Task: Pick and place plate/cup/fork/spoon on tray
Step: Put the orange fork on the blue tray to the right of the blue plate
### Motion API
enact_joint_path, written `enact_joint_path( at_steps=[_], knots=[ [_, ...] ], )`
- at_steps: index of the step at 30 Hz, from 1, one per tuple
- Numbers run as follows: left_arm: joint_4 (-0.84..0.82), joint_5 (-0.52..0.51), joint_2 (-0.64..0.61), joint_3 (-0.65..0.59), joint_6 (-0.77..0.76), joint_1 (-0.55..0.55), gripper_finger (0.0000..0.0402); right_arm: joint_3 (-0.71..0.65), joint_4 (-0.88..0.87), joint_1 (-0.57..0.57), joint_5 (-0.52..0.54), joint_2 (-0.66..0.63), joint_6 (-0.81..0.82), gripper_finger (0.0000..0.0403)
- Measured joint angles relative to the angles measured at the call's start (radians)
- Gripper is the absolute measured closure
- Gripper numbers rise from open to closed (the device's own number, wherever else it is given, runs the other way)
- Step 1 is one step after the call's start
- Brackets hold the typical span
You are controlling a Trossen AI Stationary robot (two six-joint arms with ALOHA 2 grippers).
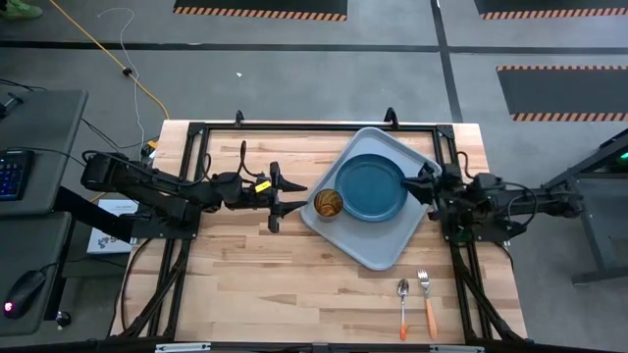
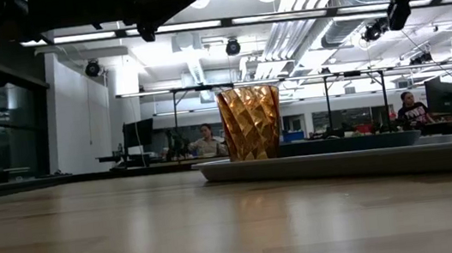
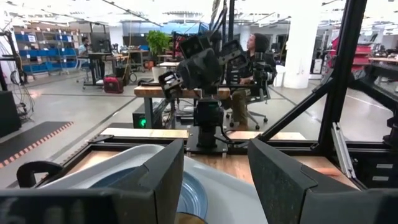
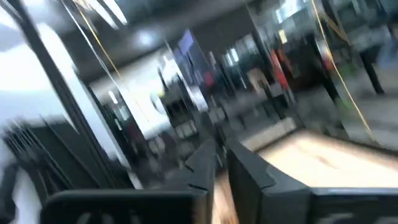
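- Small silver orange-handled spoon (image 1: 403,303) and fork (image 1: 426,297) lay off the grey-blue rectangular tray (image 1: 378,253).
- Left gripper (image 1: 278,197), fingers wide, empty.
- Right gripper (image 1: 426,180), fingers nearly closed, empty; a narrow grasp across the handle was judged best.

The left pincer (image 3: 214,180) has its two dark fingers (image 3: 283,177) spread apart. Between and beyond them lie the plate (image 3: 189,193) on the tray (image 3: 239,190), the other arm (image 3: 202,74) across the counter (image 3: 143,133), and a seated person (image 3: 252,62) behind.

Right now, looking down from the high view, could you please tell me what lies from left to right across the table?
Left gripper → amber ribbed cup → round teal-blue plate on the light grey-blue tray → right gripper.
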Motion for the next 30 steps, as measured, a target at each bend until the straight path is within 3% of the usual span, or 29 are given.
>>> enact_joint_path(
  at_steps=[2, 5, 8, 11, 16, 21, 24, 27, 30],
  knots=[
    [0.0, -0.005, 0.0, 0.0, 0.0, 0.0, 0.0233, 0.099, -0.173, 0.0, -0.027, 0.081, 0.021, 0.0344],
    [-0.001, -0.005, 0.0, 0.0, 0.0, 0.0, 0.0233, 0.266, -0.494, 0.0, -0.146, 0.212, 0.116, 0.0307],
    [-0.003, -0.005, 0.0, 0.001, -0.001, 0.0, 0.0233, 0.395, -0.825, 0.027, -0.286, 0.345, 0.32, 0.0284],
    [-0.013, -0.006, 0.0, 0.001, 0.0, 0.0, 0.0233, 0.441, -1.011, 0.129, -0.339, 0.452, 0.582, 0.0277],
    [-0.057, -0.007, 0.0, 0.001, 0.0, 0.0, 0.0233, 0.446, -1.027, 0.424, -0.407, 0.579, 1.048, 0.0277],
    [-0.088, -0.007, 0.0, 0.001, 0.0, 0.0, 0.0233, 0.454, -0.884, 0.763, -0.296, 0.702, 1.512, 0.0277],
    [-0.088, -0.007, 0.0, 0.001, 0.0, 0.0, 0.0233, 0.508, -0.951, 0.921, -0.255, 0.814, 1.753, 0.0277],
    [-0.088, -0.007, 0.0, 0.001, 0.0, 0.0, 0.0233, 0.579, -1.077, 1.013, -0.279, 0.931, 1.902, 0.0277],
    [-0.087, -0.007, 0.0, 0.001, 0.0, 0.003, 0.0233, 0.659, -1.138, 1.023, -0.267, 1.039, 1.909, 0.0277]
  ],
)
